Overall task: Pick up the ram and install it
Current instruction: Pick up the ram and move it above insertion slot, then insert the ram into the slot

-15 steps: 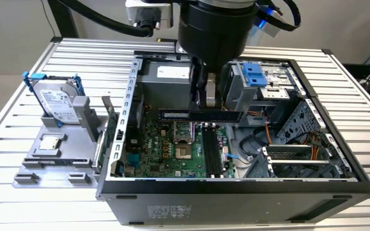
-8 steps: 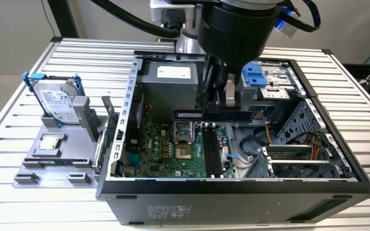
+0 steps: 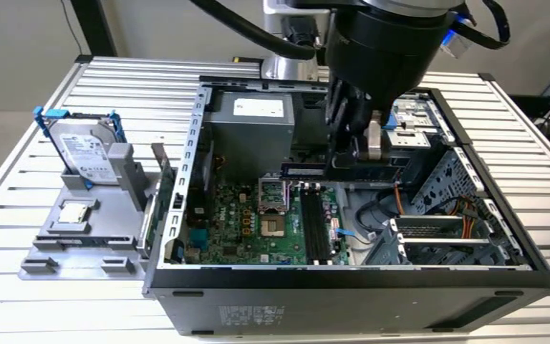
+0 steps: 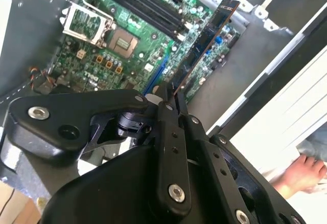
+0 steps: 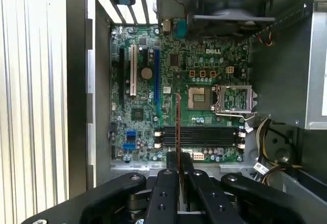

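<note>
My gripper point(image 3: 359, 159) hangs above the open computer case point(image 3: 351, 276), shut on the ram point(image 3: 306, 170), a long dark strip held level above the motherboard point(image 3: 246, 222). In the second wrist view the ram point(image 4: 207, 37) sticks out from between the fingertips of the gripper point(image 4: 171, 100) over the green board. The first wrist view shows the ram point(image 5: 178, 124) edge-on as a thin line running from the gripper point(image 5: 179, 169) across the black memory slots point(image 5: 199, 136). Those slots point(image 3: 315, 226) lie below the stick, with a gap between them.
A hard drive with blue clips point(image 3: 89, 147) and a small square silver chip point(image 3: 74, 213) sit on a grey fixture point(image 3: 84, 240) at the exterior view's left. The CPU socket point(image 5: 200, 97) lies beside the slots. A person's hand point(image 4: 302, 173) rests outside the case.
</note>
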`<state>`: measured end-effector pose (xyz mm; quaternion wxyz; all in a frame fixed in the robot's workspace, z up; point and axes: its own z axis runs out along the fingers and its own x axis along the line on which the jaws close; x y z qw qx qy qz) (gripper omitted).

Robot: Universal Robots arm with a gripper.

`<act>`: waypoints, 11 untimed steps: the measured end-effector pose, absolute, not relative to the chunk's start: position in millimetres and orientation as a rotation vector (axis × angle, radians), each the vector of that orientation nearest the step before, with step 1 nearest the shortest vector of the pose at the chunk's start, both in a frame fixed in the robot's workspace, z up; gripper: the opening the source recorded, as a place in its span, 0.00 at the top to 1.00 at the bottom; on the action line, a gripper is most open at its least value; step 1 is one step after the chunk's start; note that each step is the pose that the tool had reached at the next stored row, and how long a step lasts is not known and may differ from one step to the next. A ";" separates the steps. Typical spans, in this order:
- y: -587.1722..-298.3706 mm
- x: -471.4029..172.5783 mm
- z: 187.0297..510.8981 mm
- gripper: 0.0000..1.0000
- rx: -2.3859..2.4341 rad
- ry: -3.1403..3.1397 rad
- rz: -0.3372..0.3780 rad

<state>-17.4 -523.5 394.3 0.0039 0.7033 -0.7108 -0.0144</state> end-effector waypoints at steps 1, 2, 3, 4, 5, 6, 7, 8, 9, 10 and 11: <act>-523.5 -14.3 394.3 1.00 2.204 -2.228 -0.045; -523.5 -11.2 394.3 1.00 2.203 -2.228 -0.045; -523.5 -8.2 394.3 1.00 2.203 -2.228 -0.045; -523.5 -5.3 394.3 1.00 2.203 -2.228 -0.045; -523.5 -2.3 394.3 1.00 2.202 -2.229 -0.045; -523.5 0.8 394.3 1.00 2.202 -2.229 -0.045; -523.4 4.0 394.3 1.00 2.202 -2.229 -0.045; -523.4 6.8 394.3 1.00 2.202 -2.230 -0.045; -523.4 9.7 394.3 1.00 2.201 -2.230 -0.045; -523.4 12.3 394.3 1.00 2.201 -2.230 -0.045; -523.4 13.8 394.3 1.00 2.201 -2.230 -0.045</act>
